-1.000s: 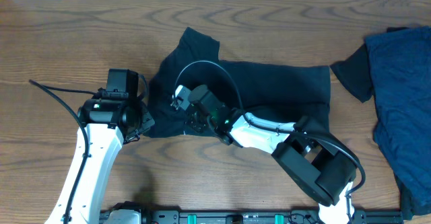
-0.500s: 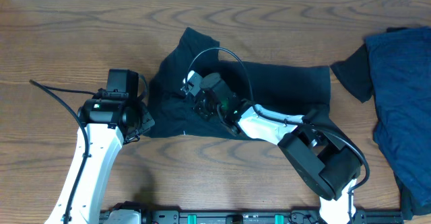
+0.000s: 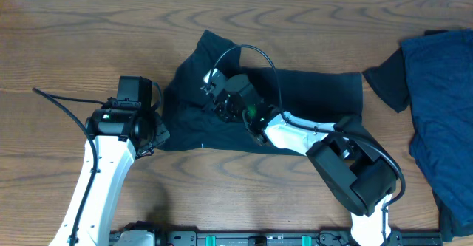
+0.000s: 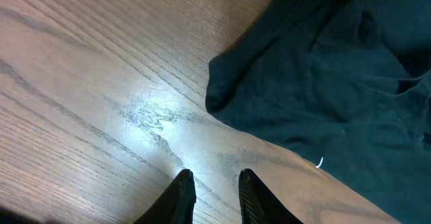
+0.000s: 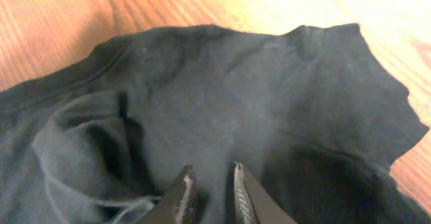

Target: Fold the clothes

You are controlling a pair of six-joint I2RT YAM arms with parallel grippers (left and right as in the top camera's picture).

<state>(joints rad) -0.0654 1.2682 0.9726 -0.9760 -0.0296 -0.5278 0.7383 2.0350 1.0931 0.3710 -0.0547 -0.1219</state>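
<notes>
Your T-shirt (image 3: 318, 91) is lying crumpled on the counter (image 3: 81, 39), near its middle, spreading from a bunched, raised left end to a flatter right edge. You are holding the right arm stretched across the shirt from the front edge of the counter. Its claw (image 5: 210, 175) is pointing down at the dark cloth. The fingers (image 5: 183, 187) are standing a narrow gap apart, and no fabric is showing pinched between them. In the right wrist view, folds are heaping up on the left, while a short sleeve (image 5: 367, 83) is lying flat and reaching out onto bare wood.

Your left claw (image 4: 212, 180) is hanging over bare counter just beside the shirt's lower left corner (image 4: 222, 96), not touching it. Its fingers (image 4: 180, 190) are also sitting slightly apart, gripping nothing. A small white thread or tag (image 4: 320, 161) is showing at the shirt's hem.

Well apart from both claws, a bluer pile of clothes (image 3: 440, 106) is lying at the right edge of the counter. A dark flap (image 3: 388, 80) is sticking out of it toward the T-shirt, near it, though you cannot tell whether the two are touching.
</notes>
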